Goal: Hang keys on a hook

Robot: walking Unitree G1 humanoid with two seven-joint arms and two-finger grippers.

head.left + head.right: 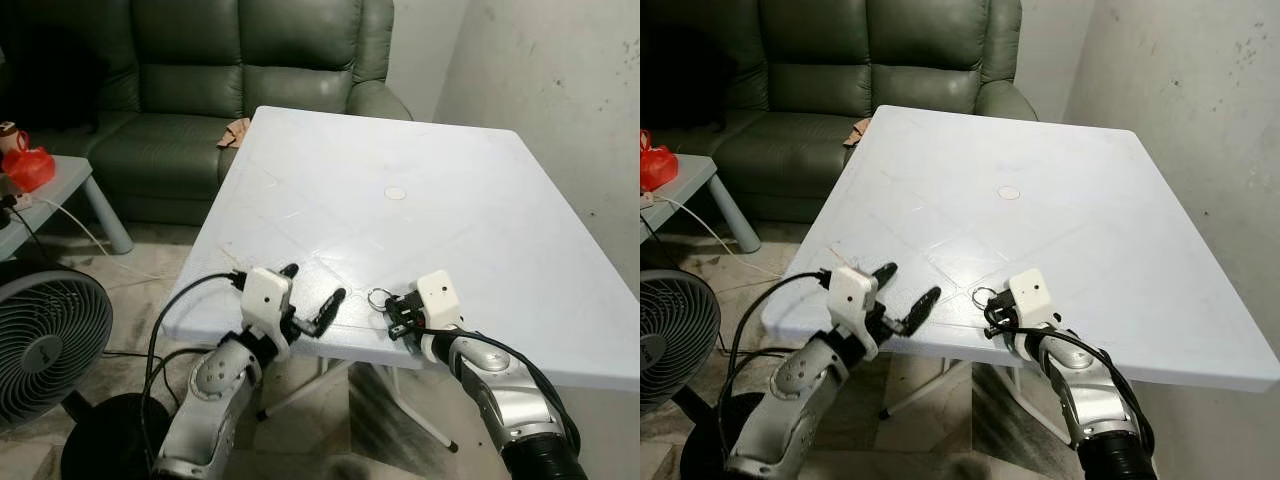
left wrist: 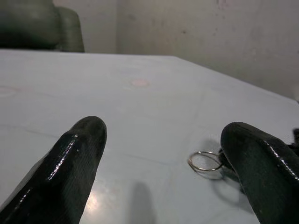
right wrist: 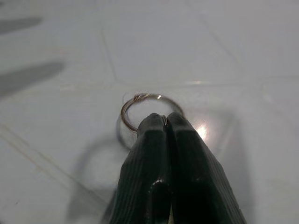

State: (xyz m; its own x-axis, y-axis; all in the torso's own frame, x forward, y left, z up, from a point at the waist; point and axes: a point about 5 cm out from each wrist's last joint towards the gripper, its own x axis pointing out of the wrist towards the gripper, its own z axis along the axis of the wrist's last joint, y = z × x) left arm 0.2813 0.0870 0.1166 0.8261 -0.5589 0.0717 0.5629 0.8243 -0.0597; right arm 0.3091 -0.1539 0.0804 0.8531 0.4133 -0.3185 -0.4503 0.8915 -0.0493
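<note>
A thin metal key ring [image 3: 140,97] lies low over the white table [image 1: 430,150], close to its front edge, and I also see this key ring [image 1: 380,296] from the head. My right gripper [image 3: 166,119] is shut on the ring's near side, fingers pressed together. Whatever hangs from the ring is hidden behind those fingers. My left gripper [image 1: 314,288] hovers open at the table's front edge, a short way left of the ring. In the left wrist view the key ring [image 2: 205,163] sits just beside one black fingertip [image 2: 252,149].
A dark green sofa [image 1: 200,90] stands behind the table's far left corner. A floor fan [image 1: 45,340] and a low side table [image 1: 60,185] with a red bag [image 1: 28,165] are at the left. A bare wall [image 1: 560,90] runs along the right.
</note>
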